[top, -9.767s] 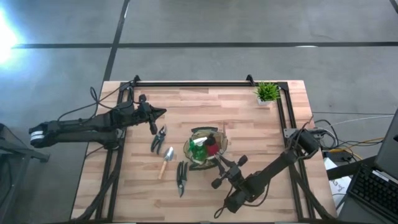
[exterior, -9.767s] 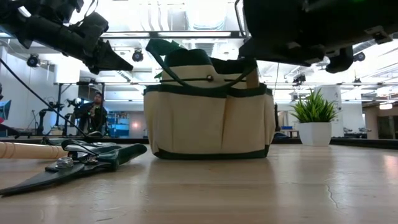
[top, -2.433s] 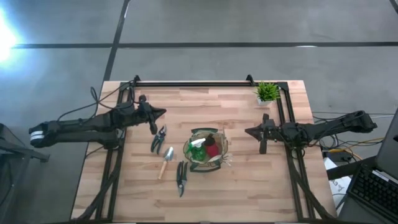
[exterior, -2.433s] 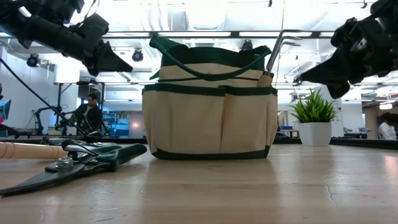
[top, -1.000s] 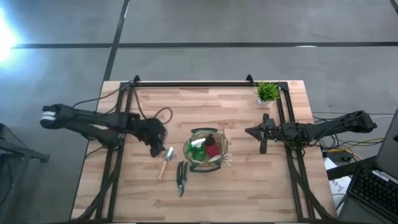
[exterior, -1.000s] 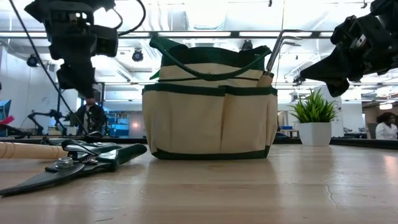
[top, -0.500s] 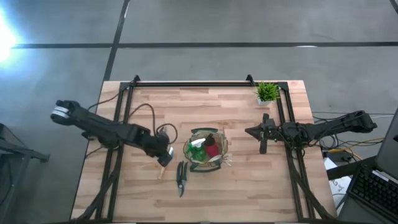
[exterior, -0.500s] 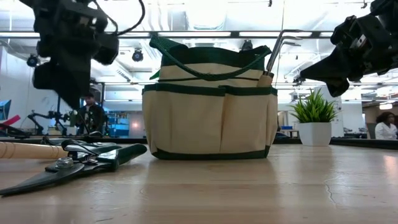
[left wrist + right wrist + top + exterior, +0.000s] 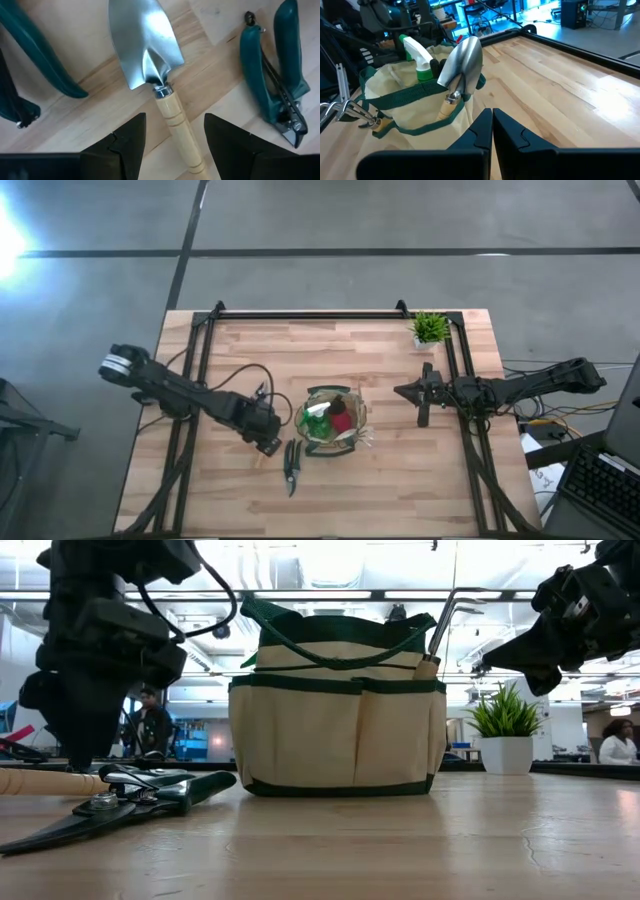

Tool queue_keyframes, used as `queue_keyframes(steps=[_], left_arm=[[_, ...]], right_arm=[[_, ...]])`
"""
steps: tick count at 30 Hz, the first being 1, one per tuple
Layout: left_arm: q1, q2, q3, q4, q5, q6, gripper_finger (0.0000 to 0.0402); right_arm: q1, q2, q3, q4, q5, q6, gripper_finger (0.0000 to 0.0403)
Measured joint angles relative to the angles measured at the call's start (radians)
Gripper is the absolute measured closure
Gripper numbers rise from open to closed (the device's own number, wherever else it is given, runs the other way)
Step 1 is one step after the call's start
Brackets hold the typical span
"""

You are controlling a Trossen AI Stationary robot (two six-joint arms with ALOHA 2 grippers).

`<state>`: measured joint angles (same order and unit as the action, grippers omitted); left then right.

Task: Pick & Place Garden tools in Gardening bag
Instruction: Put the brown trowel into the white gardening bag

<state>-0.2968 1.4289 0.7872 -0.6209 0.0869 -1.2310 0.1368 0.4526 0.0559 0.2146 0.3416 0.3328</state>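
Over the table's left half, the left gripper hung low beside the gardening bag, and from above it hid what the left wrist view showed plainly: a wood-handled silver trowel lying flat on the wooden table, its handle running between the spread, empty fingers, with green-handled shears lying just beside it. Off near the right edge, the right gripper waited with fingers pressed together, its wrist view showing a green spray bottle and another trowel standing in the bag.
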Motion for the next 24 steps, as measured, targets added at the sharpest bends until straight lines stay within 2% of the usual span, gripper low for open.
queue_keyframes(steps=[7, 15, 21, 24], left_arm=[[-0.001, 0.058, 0.0, 0.082, 0.0, 0.0, 0.0198], [0.0, 0.158, 0.006, 0.085, -0.019, 0.021, 0.0198], [-0.003, 0.149, 0.004, 0.087, -0.074, 0.044, 0.0201], [-0.002, 0.149, 0.002, 0.087, -0.099, 0.052, 0.0219]], right_arm=[[0.0, 0.0, 0.0, 0.0, 0.0, 0.0, 0.0394], [0.0, 0.0, 0.0, 0.0, 0.0, 0.0, 0.0394], [0.0, 0.0, 0.0, 0.0, 0.0, 0.0, 0.0394], [0.0, 0.0, 0.0, 0.0, 0.0, 0.0, 0.0394]])
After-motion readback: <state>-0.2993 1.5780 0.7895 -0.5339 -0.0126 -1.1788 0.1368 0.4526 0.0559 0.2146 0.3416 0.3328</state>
